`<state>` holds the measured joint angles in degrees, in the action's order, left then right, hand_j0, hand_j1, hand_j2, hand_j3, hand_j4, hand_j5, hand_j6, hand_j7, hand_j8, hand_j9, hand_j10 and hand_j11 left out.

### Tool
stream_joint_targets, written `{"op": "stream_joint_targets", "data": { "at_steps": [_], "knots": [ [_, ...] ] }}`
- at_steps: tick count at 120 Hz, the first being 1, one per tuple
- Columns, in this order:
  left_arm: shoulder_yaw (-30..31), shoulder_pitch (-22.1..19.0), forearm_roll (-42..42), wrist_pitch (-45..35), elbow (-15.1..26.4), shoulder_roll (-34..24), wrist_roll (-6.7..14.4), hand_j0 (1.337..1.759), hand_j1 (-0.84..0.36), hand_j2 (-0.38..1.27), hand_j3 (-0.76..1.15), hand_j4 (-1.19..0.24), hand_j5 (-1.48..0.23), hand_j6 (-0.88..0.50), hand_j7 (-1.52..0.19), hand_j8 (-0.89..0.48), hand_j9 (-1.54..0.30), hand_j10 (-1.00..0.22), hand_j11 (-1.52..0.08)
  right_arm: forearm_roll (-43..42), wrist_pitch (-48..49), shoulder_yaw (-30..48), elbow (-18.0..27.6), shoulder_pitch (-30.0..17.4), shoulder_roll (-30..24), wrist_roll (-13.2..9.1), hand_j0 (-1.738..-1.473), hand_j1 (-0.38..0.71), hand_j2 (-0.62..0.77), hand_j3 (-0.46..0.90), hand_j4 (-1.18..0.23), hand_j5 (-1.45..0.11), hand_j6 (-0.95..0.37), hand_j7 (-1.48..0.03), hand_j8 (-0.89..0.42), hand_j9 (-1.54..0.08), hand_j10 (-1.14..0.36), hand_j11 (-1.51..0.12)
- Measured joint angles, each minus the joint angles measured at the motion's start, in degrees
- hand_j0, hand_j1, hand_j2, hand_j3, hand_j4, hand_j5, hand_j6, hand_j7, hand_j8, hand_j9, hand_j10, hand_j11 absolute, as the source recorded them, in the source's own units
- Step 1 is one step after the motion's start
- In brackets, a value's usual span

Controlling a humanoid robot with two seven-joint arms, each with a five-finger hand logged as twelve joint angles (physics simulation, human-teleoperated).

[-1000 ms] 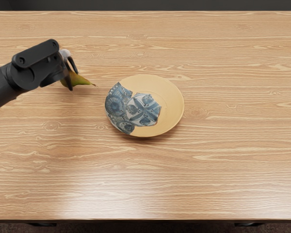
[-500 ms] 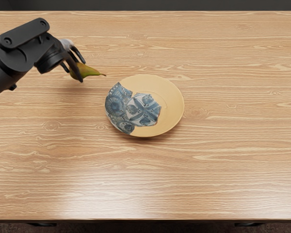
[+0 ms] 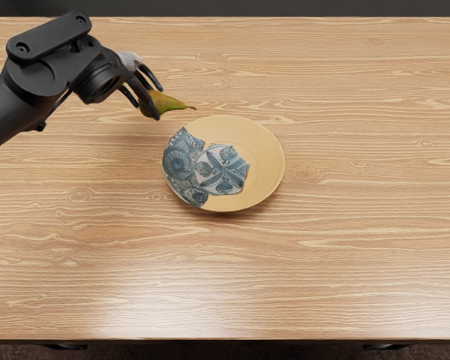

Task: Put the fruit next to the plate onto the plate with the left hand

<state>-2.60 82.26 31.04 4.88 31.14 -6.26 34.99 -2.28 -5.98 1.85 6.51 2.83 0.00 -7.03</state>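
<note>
My left hand (image 3: 145, 91) comes in from the left edge and holds a yellow-green fruit (image 3: 169, 104), its fingers curled around it. The fruit's pointed end sticks out to the right, lifted above the table just up and left of the plate's rim. The plate (image 3: 266, 154) is round and tan with a blue-and-white patterned patch on its left half, and it lies at the table's middle. Nothing lies on the plate. The right arm does not show.
The wooden table (image 3: 345, 247) fills the view, with its far edge at the top and its near edge at the bottom. No other objects stand on it.
The left hand has lifted the fruit and carried it to the right, from well left of the plate to just beside its upper left rim.
</note>
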Motion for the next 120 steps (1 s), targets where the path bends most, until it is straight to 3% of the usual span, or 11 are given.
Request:
{"op": "stream_joint_targets", "data": {
  "at_steps": [19,25,73,97,120],
  "knots": [
    [-0.1,-0.1,-0.8,0.1,0.1,2.4,0.0,1.656,-0.31,0.64,0.0,-0.73,-1.02,-0.47,-0.97,-0.47,-0.99,-0.75,-0.99,0.0,0.0,0.0,0.0,0.0,0.0,0.0,-1.658,-0.35,0.0,0.0,0.0,0.0,0.0,0.0,0.0,0.0,0.0,0.0],
    [0.0,-0.5,-0.8,0.1,0.1,3.5,0.0,1.656,-0.33,0.72,0.0,-0.74,-1.01,-0.48,-0.97,-0.48,-0.99,-0.75,-0.99,0.0,0.0,0.0,0.0,0.0,0.0,0.0,-1.658,-0.35,0.0,0.0,0.0,0.0,0.0,0.0,0.0,0.0,0.0,0.0],
    [0.1,-1.9,-1.1,0.1,0.2,6.3,0.0,1.656,-0.35,0.71,0.0,-0.72,-1.0,-0.48,-0.96,-0.46,-0.97,-0.74,-0.97,0.0,0.0,0.0,0.0,0.0,0.0,0.0,-1.658,-0.35,0.0,0.0,0.0,0.0,0.0,0.0,0.0,0.0,0.0,0.0],
    [0.5,-0.8,-0.7,0.0,0.2,6.3,0.0,1.657,-0.01,0.29,0.0,-0.35,-0.49,-0.26,-0.47,-0.26,-0.47,-0.37,-0.47,0.0,0.0,0.0,0.0,0.0,0.0,0.0,-1.658,-0.35,0.0,0.0,0.0,0.0,0.0,0.0,0.0,0.0,0.0,0.0],
    [-3.4,1.1,-1.0,5.3,0.9,5.7,0.0,1.658,0.16,0.12,0.0,-0.18,-0.24,-0.14,-0.23,-0.14,-0.24,-0.18,-0.24,0.0,0.0,0.0,0.0,0.0,0.0,0.0,-1.658,-0.35,0.0,0.0,0.0,0.0,0.0,0.0,0.0,0.0,0.0,0.0]
  ]
}}
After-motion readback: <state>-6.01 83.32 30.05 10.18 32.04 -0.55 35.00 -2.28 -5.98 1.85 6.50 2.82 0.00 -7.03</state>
